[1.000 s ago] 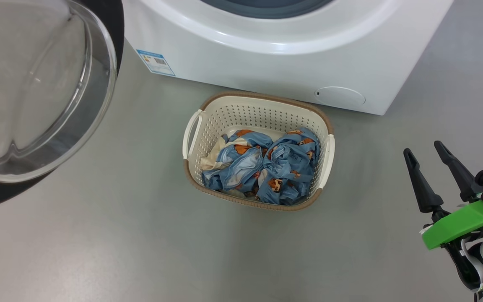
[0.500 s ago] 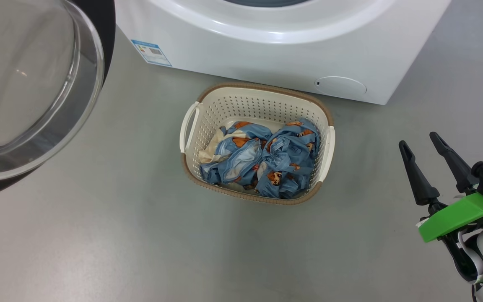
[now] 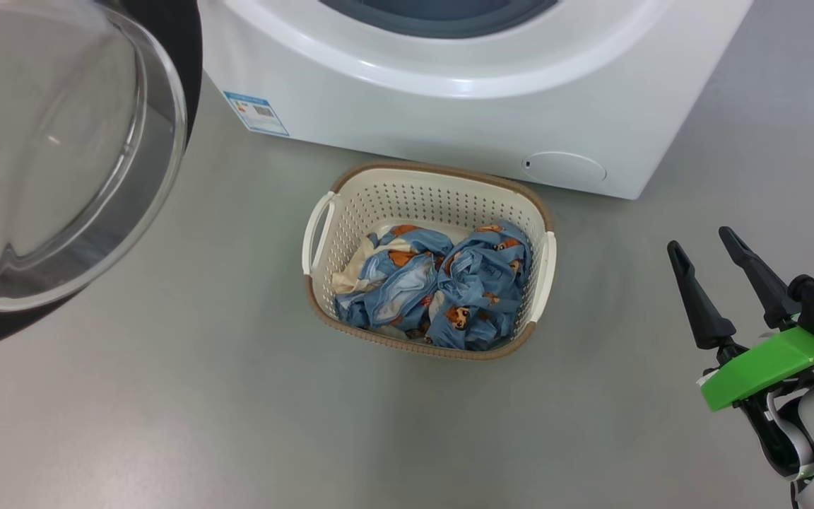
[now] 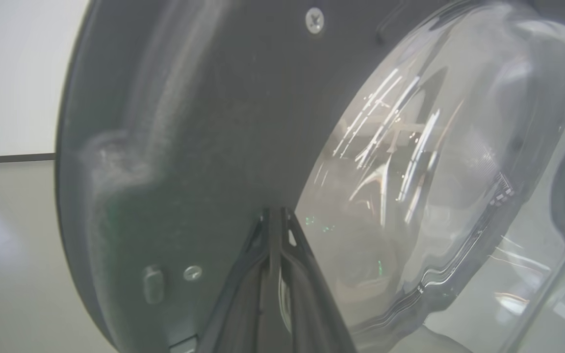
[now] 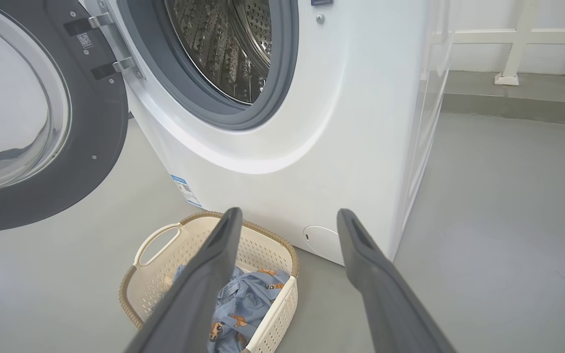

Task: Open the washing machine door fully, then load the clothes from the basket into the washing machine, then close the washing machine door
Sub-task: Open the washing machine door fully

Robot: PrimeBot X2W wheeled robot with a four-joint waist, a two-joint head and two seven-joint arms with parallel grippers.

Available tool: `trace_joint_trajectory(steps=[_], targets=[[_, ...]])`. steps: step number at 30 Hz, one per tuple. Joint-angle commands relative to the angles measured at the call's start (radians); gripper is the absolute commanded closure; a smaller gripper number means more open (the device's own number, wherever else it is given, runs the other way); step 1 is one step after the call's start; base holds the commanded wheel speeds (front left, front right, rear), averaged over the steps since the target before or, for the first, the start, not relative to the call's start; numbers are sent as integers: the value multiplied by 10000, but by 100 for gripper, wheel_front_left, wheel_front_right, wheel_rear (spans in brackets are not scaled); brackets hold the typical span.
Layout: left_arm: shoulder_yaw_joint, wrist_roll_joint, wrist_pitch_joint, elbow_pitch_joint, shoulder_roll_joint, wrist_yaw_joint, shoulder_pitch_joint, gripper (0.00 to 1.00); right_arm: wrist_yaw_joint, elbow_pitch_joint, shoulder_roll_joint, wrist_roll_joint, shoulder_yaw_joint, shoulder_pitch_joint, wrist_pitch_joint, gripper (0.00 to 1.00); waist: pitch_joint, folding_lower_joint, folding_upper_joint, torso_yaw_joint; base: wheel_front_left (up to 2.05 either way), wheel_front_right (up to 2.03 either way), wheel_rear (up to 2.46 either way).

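Note:
The washing machine door [image 3: 61, 155] stands swung open at the upper left, its clear dome facing me inside a black ring. My left gripper [image 4: 275, 212] is shut with nothing between its fingers, its tip close against the door's inner side [image 4: 189, 122], beside the glass. The white washing machine [image 3: 449, 106] shows its steel drum [image 5: 223, 44]. In front of it, the basket [image 3: 435, 173] holds the blue bear-print clothes [image 3: 435, 283]. My right gripper [image 3: 700, 240] hangs open and empty to the right of the basket. It [image 5: 288, 212] points past the basket, toward the machine.
A blue label [image 3: 256, 113] and a round service flap [image 3: 564, 167] mark the machine's lower front. Grey floor [image 3: 167, 396] surrounds the basket, with open room right of the machine [image 5: 508, 206]. A white rail [image 5: 508, 39] runs along the far wall. The door hinge [image 5: 115, 63] sits at the drum's left.
The head view has shifted slightly, so the whole picture moved. The basket, clothes and door keep their places. My right gripper stays open with only a small drift.

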Motion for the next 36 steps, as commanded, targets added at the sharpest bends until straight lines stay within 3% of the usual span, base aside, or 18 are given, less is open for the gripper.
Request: trace_joint_trajectory(steps=[1,18,19,21,22,24,25,26,36], targets=[[40,-172,-63,-355,687,21,386,100,75,-171,-60,-21,191,126,-120,0,-161,0,0,15,0,0,0],[-917,-749,-63,-2203,30,18,2162,99,75,-161,300,96,62,734,-120,0,-1322,0,0,-48,0,0,0],[-978,-730,-63,-2344,-31,18,2246,87,75,-175,318,93,39,760,-120,0,-1356,0,0,-65,0,0,0],[-1027,-710,-63,-2475,-88,18,2335,83,75,-182,338,91,32,788,-120,0,-1409,0,0,-92,0,0,0],[-1093,-679,-63,-2611,-148,18,2427,63,75,-189,358,90,16,822,-120,0,-1461,0,0,-117,0,0,0],[-1209,-635,-63,-2880,-283,18,2615,51,75,-207,405,87,-18,892,-120,0,-1563,0,0,-177,0,0,0],[-1252,-602,-63,-3027,-364,18,2708,23,75,-217,425,90,-49,937,-120,0,-1622,0,0,-207,0,0,0],[-1276,-570,-63,-3163,-444,18,2800,3,75,-228,442,94,-73,982,-120,0,-1670,0,0,-237,0,0,0],[-2002,-583,-63,-4245,-1083,18,3826,0,75,-335,591,109,-296,1415,-120,0,-2120,0,0,-629,0,0,0]])
